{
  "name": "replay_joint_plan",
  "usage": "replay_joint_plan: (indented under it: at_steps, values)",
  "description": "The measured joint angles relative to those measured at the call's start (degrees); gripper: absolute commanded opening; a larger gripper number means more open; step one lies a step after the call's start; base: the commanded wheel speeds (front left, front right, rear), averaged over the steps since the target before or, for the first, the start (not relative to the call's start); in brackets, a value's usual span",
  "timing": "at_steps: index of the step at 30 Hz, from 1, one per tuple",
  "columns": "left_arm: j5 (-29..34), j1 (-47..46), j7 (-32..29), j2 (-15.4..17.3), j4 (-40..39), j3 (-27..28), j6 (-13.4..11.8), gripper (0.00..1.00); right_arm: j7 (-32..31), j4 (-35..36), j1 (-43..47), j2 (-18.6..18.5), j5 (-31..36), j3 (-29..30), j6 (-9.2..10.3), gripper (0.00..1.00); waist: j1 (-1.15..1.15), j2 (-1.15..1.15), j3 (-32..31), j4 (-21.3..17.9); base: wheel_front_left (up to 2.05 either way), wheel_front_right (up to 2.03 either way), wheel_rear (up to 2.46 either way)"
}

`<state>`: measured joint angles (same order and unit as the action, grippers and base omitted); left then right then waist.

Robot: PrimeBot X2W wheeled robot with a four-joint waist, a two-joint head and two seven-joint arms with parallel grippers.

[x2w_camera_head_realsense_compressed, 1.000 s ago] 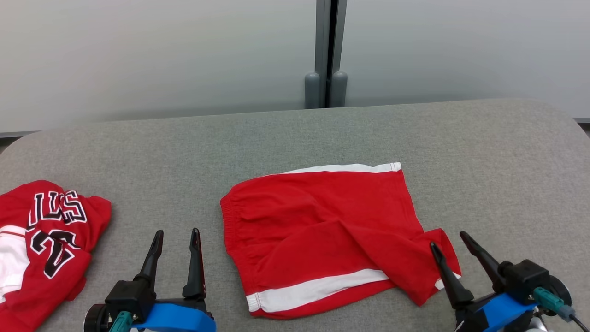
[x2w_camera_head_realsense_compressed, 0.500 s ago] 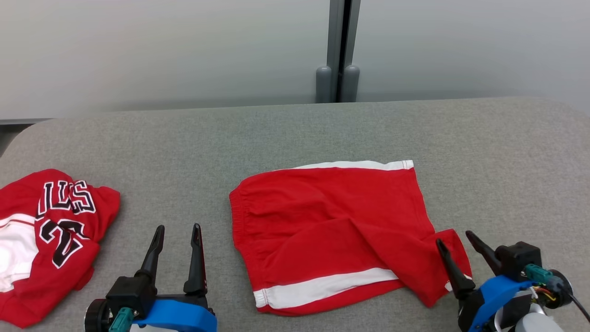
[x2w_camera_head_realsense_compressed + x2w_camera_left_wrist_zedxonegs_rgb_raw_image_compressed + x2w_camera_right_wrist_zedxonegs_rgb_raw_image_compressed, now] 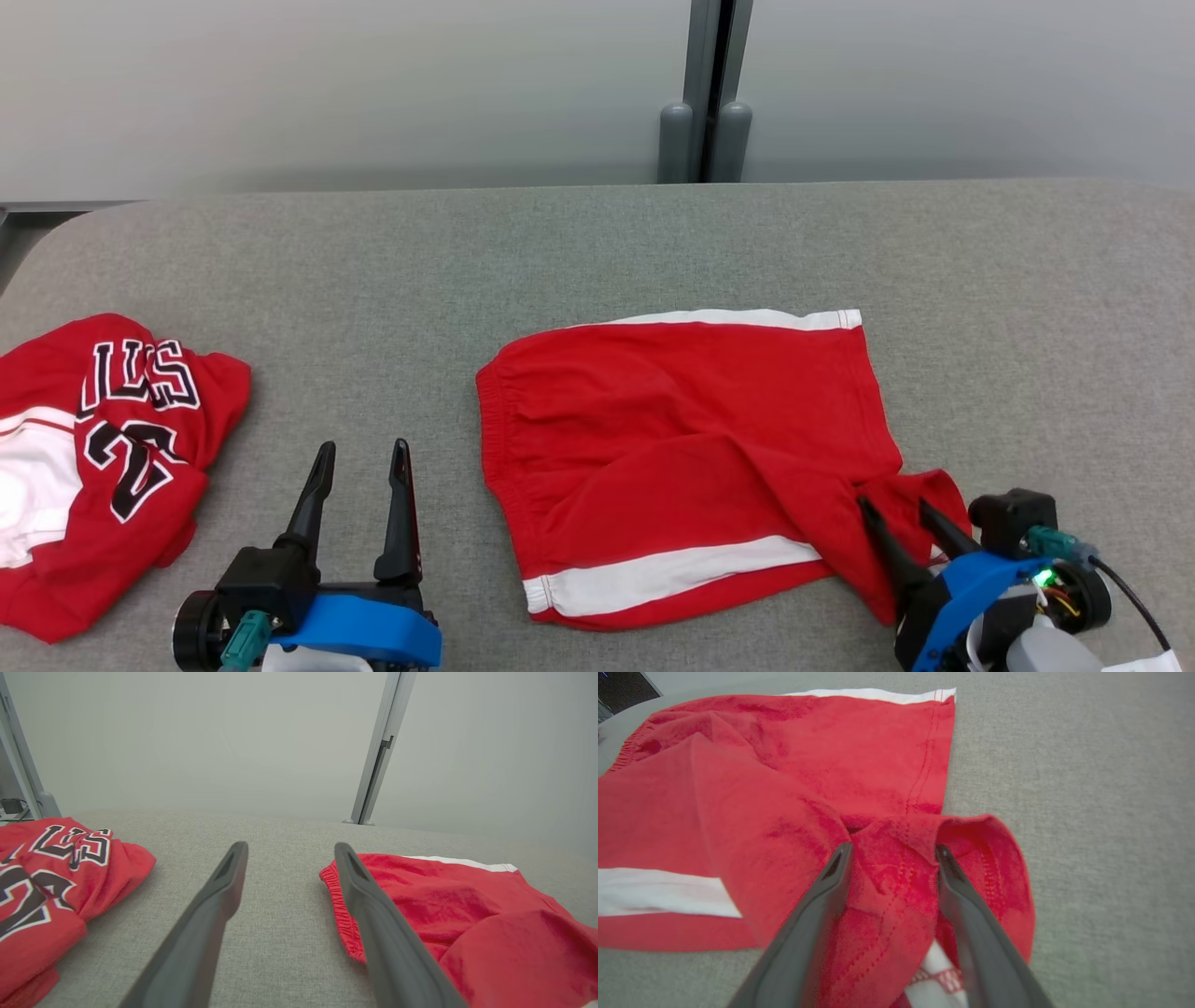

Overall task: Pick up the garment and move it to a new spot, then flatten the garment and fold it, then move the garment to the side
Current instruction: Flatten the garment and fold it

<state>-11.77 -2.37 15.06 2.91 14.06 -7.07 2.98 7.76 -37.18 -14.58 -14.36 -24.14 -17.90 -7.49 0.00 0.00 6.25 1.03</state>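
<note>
The garment [image 3: 681, 439] is a pair of red shorts with white stripes, lying mostly flat on the grey table [image 3: 560, 252], waistband to the left. Its near right corner is turned over into a raised fold [image 3: 971, 830]. My right gripper [image 3: 892, 504] stands over that fold, its fingers open and straddling the bunched red cloth [image 3: 893, 848]. My left gripper [image 3: 362, 448] is held open above bare table just left of the waistband [image 3: 341, 914], with nothing between its fingers [image 3: 290, 847].
A crumpled red jersey [image 3: 103, 448] with black and white lettering lies at the table's left edge, also seen as the jersey [image 3: 56, 868] in the left wrist view. A grey post [image 3: 705, 93] stands behind the table's far edge against a pale wall.
The head camera has shifted. My right gripper has come down onto the shorts' near right corner, its fingers drawn a little closer together, and the corner has bunched up. The left gripper is unchanged.
</note>
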Motion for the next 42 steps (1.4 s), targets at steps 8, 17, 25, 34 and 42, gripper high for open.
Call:
replay_joint_plan:
  at_steps: [8, 17, 25, 34, 42]
  values:
    - [-0.19, -0.35, 0.00, 0.00, -0.04, -0.36, -0.12, 1.00, 4.08, 1.15, -3.63, -0.85, -4.23, -2.33, 0.01, 0.00, 0.00, 0.00, 0.86, -0.14, 0.00, 0.00, 0.00]
    - [-0.22, -1.51, 0.00, 0.00, -0.29, -0.69, -0.14, 1.00, 4.88, 3.71, -9.67, -2.54, -6.48, -2.70, 0.00, 0.00, 0.00, 0.00, 2.75, -0.50, 0.00, 0.00, 0.00]
    - [-0.24, -3.94, 0.00, 0.00, -0.20, -1.59, 0.01, 1.00, 1.11, -3.53, -19.66, -1.19, -6.56, -2.00, 0.01, 0.00, 0.00, 0.00, 5.57, 0.39, 0.00, 0.00, 0.00]
    - [-0.42, -5.21, 0.00, 0.00, 0.14, -2.37, -0.07, 1.00, 3.28, -15.18, -26.57, 1.64, -7.58, -3.07, 0.00, 1.00, 0.01, 0.00, 7.39, 1.23, 0.00, 0.00, 0.00]
    - [-0.73, -4.27, 0.00, 0.00, -0.29, -1.66, -0.62, 1.00, 7.04, -12.04, -21.92, -2.12, -8.96, -2.44, 0.01, 1.00, 0.01, 0.00, 5.28, -0.43, 0.00, 0.00, 0.00]
